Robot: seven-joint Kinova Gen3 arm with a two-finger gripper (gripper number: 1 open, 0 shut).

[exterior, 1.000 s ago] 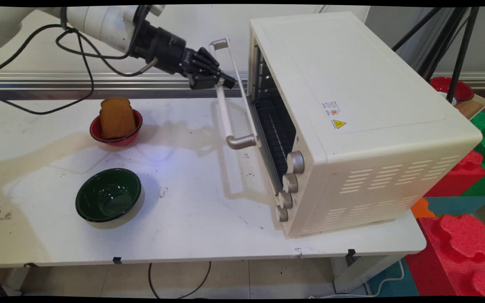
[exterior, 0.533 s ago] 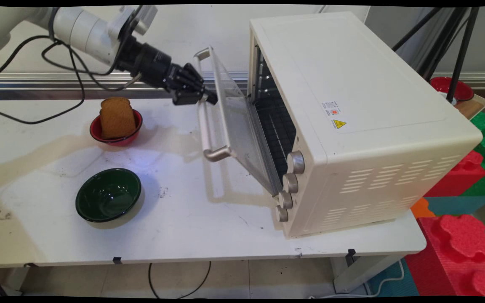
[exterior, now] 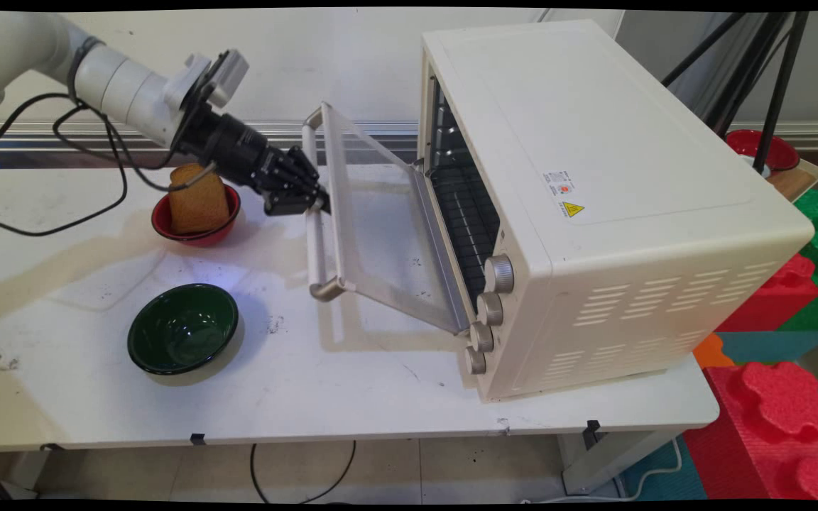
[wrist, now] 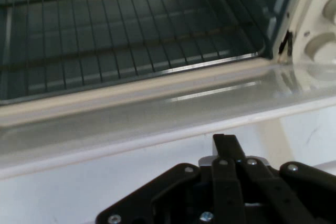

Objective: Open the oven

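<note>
At centre frame the black gripper (exterior: pixel 315 206) is hooked on the handle (exterior: pixel 317 238) of the toaster oven (exterior: pixel 593 199), whose glass door (exterior: pixel 380 227) hangs half lowered. Left of it a red bowl (exterior: pixel 199 231) holds a bread slice (exterior: pixel 197 202); a green bowl (exterior: pixel 183 328) sits lower left on the worktop (exterior: pixel 345 397).

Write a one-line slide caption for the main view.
End effector pulls the handle of a half-lowered toaster oven door, beside a red bowl with toast and a green bowl.
</note>
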